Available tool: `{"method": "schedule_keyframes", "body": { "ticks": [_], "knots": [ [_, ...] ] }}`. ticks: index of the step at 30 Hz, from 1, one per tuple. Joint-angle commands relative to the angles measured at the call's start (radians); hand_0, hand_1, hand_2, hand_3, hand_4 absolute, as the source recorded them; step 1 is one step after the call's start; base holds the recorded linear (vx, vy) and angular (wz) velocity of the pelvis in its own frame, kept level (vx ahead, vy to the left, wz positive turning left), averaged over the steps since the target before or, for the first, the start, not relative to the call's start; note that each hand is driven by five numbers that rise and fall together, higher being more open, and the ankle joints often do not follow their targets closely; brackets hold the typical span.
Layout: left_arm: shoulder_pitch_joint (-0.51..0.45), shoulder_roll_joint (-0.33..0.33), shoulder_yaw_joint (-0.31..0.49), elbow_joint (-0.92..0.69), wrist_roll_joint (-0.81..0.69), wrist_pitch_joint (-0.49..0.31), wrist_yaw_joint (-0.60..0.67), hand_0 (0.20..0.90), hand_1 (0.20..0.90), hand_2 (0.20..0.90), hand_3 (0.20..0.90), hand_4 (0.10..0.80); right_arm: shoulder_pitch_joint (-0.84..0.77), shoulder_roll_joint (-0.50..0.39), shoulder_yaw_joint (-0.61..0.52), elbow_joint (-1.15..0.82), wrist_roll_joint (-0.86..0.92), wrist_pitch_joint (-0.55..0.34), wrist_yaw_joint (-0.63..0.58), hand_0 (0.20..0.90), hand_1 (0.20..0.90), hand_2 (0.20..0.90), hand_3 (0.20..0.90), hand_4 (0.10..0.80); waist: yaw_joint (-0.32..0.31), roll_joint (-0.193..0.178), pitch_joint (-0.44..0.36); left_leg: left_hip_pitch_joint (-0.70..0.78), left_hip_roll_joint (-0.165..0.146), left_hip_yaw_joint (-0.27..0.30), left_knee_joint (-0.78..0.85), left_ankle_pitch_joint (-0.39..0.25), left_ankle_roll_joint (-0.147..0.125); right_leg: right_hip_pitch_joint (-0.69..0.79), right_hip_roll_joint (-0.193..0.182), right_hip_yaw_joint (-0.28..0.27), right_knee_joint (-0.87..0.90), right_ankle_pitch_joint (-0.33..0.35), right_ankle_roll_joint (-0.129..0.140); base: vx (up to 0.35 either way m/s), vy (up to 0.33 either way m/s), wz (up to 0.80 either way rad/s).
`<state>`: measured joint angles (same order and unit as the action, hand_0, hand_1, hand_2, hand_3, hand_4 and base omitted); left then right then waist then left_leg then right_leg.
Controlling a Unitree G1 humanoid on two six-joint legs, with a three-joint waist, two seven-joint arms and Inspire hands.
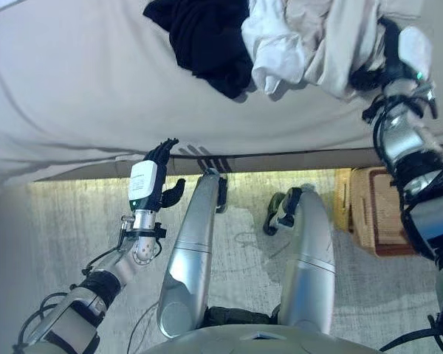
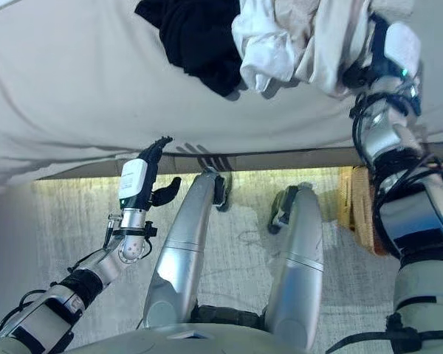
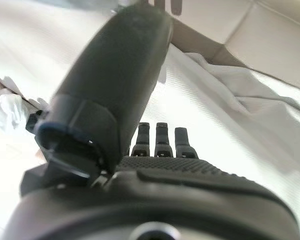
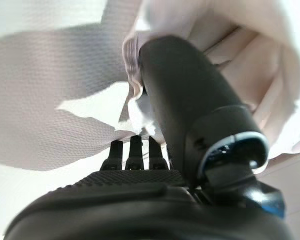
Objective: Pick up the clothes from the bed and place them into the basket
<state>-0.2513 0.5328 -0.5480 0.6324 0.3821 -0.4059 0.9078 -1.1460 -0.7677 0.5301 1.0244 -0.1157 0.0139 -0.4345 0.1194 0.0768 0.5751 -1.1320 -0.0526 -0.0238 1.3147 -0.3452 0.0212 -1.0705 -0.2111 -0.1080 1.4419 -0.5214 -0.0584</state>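
At the upper right of the head views, the right hand (image 1: 399, 55) is pushed into a pile of pale cream and white crumpled clothes (image 1: 310, 40) on the grey-sheeted bed (image 1: 74, 88); its wrist view shows the thumb against the pale cloth, but the fingers have not closed on it. A black crumpled garment (image 1: 207, 40) lies just left of that pile, touching it, at the top centre. The left hand (image 1: 151, 181) hangs at the bed's near edge, lower left of centre, fingers straight and holding nothing, while the woven tan basket (image 1: 376, 210) sits on the floor at the right edge, below the bed.
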Motion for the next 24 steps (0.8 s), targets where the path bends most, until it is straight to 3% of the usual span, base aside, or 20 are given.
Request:
{"method": "schedule_keyframes", "body": {
  "ticks": [1,7,13,14,15,16,24],
  "knots": [
    [0.030,0.027,0.033,-0.100,-0.012,-0.065,0.090,0.900,0.900,0.900,0.900,0.800,-0.138,-0.064,0.075,0.016,0.050,-0.029,0.032,0.900,0.900,0.900,0.900,0.800,0.049,0.022,-0.061,0.048,-0.008,0.055,0.055,-0.065,0.049,0.007,0.019,-0.066,-0.002,0.077,-0.023,-0.043,-0.049,-0.04],
    [0.033,0.036,0.040,-0.107,0.003,-0.067,0.101,0.900,0.900,0.900,0.900,0.800,-0.208,-0.053,0.115,0.060,0.126,-0.014,0.102,0.900,0.900,0.900,0.900,0.800,0.075,0.023,-0.056,0.003,-0.017,0.038,0.105,-0.077,0.049,-0.040,0.005,-0.065,0.063,0.052,-0.026,-0.016,-0.059,0.07],
    [0.057,0.065,0.067,-0.136,-0.011,-0.067,0.090,0.900,0.900,0.900,0.900,0.800,-0.262,-0.054,0.134,0.094,0.193,-0.093,0.193,0.900,0.900,0.900,0.900,0.800,0.103,0.030,-0.055,-0.016,-0.025,0.023,0.139,-0.074,0.048,-0.053,-0.020,-0.077,0.108,0.041,-0.032,0.040,-0.082,0.01],
    [0.062,0.068,0.070,-0.140,-0.013,-0.070,0.084,0.900,0.900,0.900,0.900,0.800,-0.265,-0.054,0.134,0.093,0.196,-0.099,0.193,0.771,0.771,0.771,0.749,0.649,0.105,0.030,-0.055,-0.016,-0.026,0.022,0.142,-0.074,0.047,-0.053,-0.021,-0.078,0.111,0.041,-0.032,0.087,-0.101,0.14],
    [0.070,0.075,0.076,-0.149,-0.013,-0.069,0.066,0.900,0.900,0.900,0.900,0.800,-0.268,-0.058,0.132,0.093,0.211,-0.129,0.193,0.422,0.422,0.422,0.343,0.243,0.109,0.032,-0.055,-0.016,-0.029,0.019,0.150,-0.071,0.046,-0.052,-0.025,-0.079,0.120,0.041,-0.033,0.074,-0.075,0.21],
    [0.079,0.080,0.083,-0.154,-0.012,-0.070,0.051,0.900,0.900,0.900,0.900,0.800,-0.265,-0.063,0.124,0.087,0.230,-0.156,0.205,0.300,0.300,0.300,0.200,0.100,0.111,0.032,-0.055,-0.016,-0.031,0.017,0.156,-0.070,0.046,-0.050,-0.028,-0.082,0.126,0.041,-0.033,0.078,-0.072,0.27],
    [0.182,0.100,0.114,-0.181,0.007,-0.093,0.002,0.900,0.900,0.900,0.900,0.800,-0.182,-0.095,0.040,0.024,0.270,-0.247,0.197,0.300,0.300,0.300,0.200,0.100,0.112,0.030,-0.055,0.028,-0.025,0.011,0.188,-0.056,0.052,0.001,-0.041,-0.090,0.136,0.059,-0.028,0.103,-0.022,0.07]
  ]
}}
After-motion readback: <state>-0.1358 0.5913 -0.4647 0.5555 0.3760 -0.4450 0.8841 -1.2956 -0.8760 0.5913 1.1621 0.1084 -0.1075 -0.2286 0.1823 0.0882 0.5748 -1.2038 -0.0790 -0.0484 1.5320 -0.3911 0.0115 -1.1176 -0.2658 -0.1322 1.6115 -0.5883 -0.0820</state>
